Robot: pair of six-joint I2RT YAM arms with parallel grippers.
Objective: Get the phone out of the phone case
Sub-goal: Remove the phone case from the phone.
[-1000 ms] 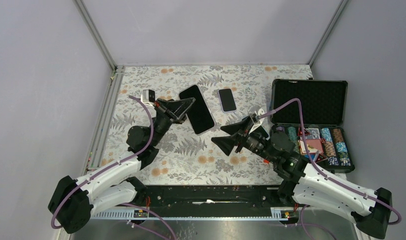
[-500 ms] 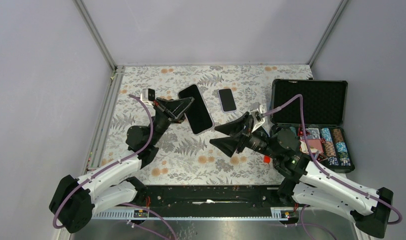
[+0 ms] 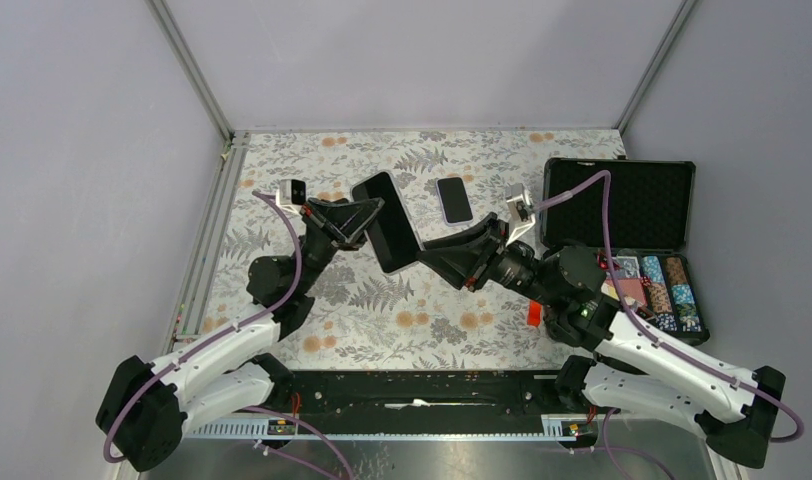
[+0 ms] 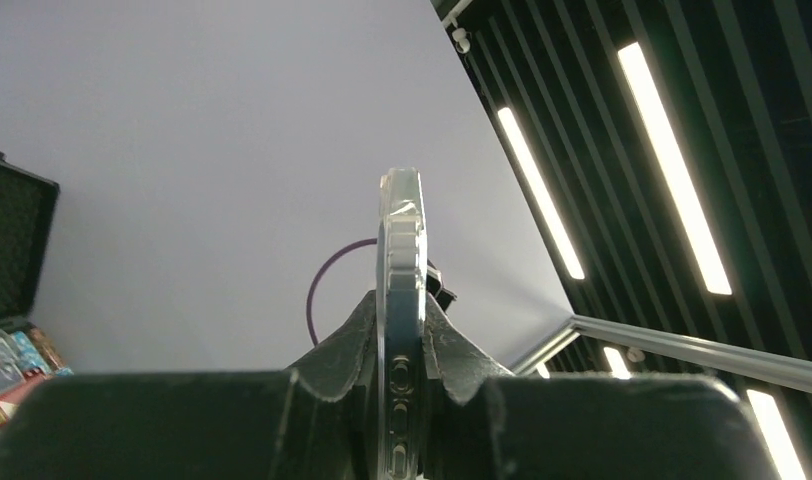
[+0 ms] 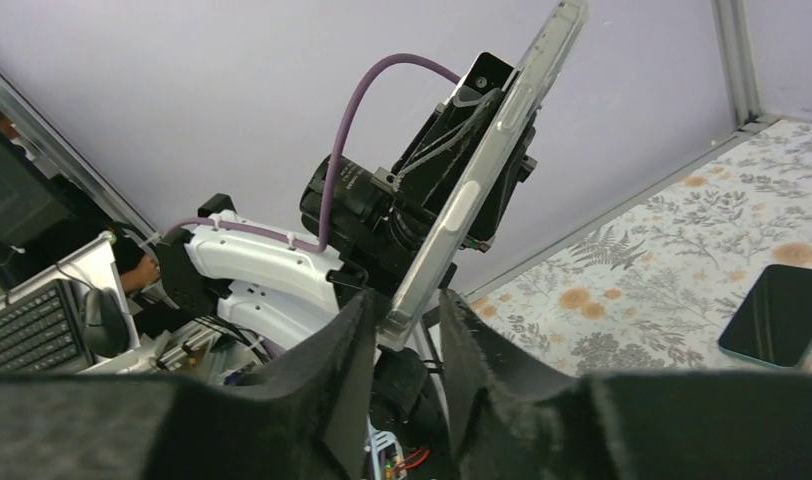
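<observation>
A dark phone (image 3: 387, 222) in a clear phone case (image 5: 482, 170) is held up off the floral table, tilted on edge. My left gripper (image 3: 365, 215) is shut on its left long side; in the left wrist view the case edge (image 4: 400, 260) with its buttons stands clamped between both fingers of that gripper (image 4: 400, 305). My right gripper (image 3: 429, 252) is at the phone's lower right corner. In the right wrist view the jaws of my right gripper (image 5: 407, 300) straddle that corner, partly closed: the left finger (image 5: 352, 340) lies against the case and a narrow gap remains at the right finger.
A second, smaller phone (image 3: 454, 199) lies flat on the table (image 3: 282, 165) behind the arms, also seen in the right wrist view (image 5: 782, 315). An open black case (image 3: 622, 200) with poker chips (image 3: 667, 285) and cards stands at the right.
My right gripper swung left and up to the held phone's lower corner and its jaws narrowed around it. The left gripper kept its grip and shifted the phone slightly left.
</observation>
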